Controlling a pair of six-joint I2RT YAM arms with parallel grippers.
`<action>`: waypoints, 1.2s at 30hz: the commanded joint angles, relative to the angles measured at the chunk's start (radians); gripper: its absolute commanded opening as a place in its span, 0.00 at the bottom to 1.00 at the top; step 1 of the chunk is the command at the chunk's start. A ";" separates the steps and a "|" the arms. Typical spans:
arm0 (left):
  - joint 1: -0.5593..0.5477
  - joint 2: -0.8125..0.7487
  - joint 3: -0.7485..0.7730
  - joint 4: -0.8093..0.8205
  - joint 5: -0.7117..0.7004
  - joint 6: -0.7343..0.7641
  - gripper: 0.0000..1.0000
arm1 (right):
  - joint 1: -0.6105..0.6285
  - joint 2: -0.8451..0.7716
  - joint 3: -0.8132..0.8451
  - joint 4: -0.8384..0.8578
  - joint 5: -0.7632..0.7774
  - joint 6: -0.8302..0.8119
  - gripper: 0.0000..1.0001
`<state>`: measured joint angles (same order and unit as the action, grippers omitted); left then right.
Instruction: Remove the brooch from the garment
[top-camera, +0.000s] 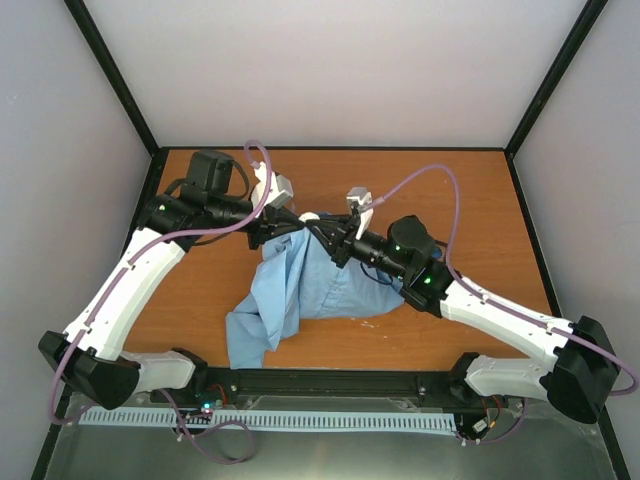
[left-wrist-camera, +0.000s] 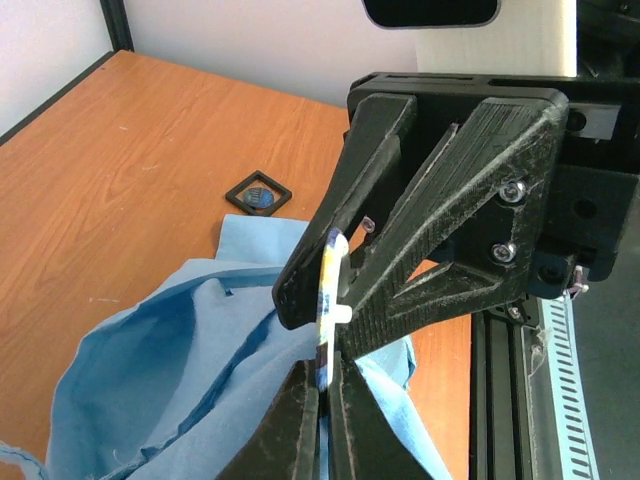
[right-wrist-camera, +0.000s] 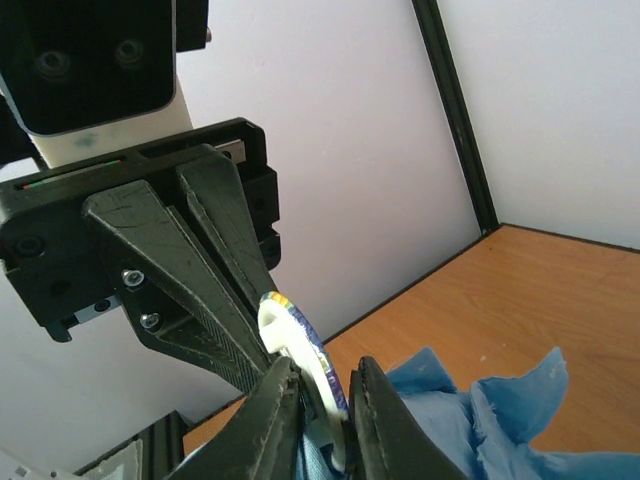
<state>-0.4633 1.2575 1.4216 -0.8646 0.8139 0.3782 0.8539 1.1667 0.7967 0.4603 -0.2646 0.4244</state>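
The light blue garment (top-camera: 300, 290) hangs bunched from both grippers over the middle of the table and trails toward the near left. The brooch (left-wrist-camera: 330, 280) shows edge-on as a thin disc with a white back and a coloured rim, and also in the right wrist view (right-wrist-camera: 295, 330). My left gripper (left-wrist-camera: 325, 365) is shut on one edge of it, with shirt fabric (left-wrist-camera: 170, 350) beside its fingers. My right gripper (right-wrist-camera: 328, 372) grips the disc from the other side, with fabric (right-wrist-camera: 500, 420) in its jaws too. In the top view the two grippers (top-camera: 300, 222) (top-camera: 322, 232) meet tip to tip; the brooch shows as a small white piece between them there.
A small black square frame (left-wrist-camera: 258, 193) with a dark blue-grey round piece in it lies on the orange table (top-camera: 450, 200) just past the shirt. Black posts and pale walls enclose the table. A black rail (top-camera: 330, 382) runs along the near edge.
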 joint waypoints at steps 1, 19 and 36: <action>-0.090 0.011 0.045 -0.019 0.131 0.020 0.01 | 0.011 0.033 0.097 -0.171 -0.021 -0.092 0.14; -0.089 -0.023 -0.014 0.144 -0.278 0.151 0.01 | -0.044 -0.193 0.009 -0.203 0.005 -0.174 0.58; -0.090 -0.099 -0.060 0.238 -0.260 0.180 0.01 | -0.084 -0.009 0.041 -0.163 -0.112 -0.197 0.27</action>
<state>-0.5484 1.1908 1.3754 -0.6960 0.5140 0.5858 0.7727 1.1400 0.7956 0.2573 -0.3325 0.2333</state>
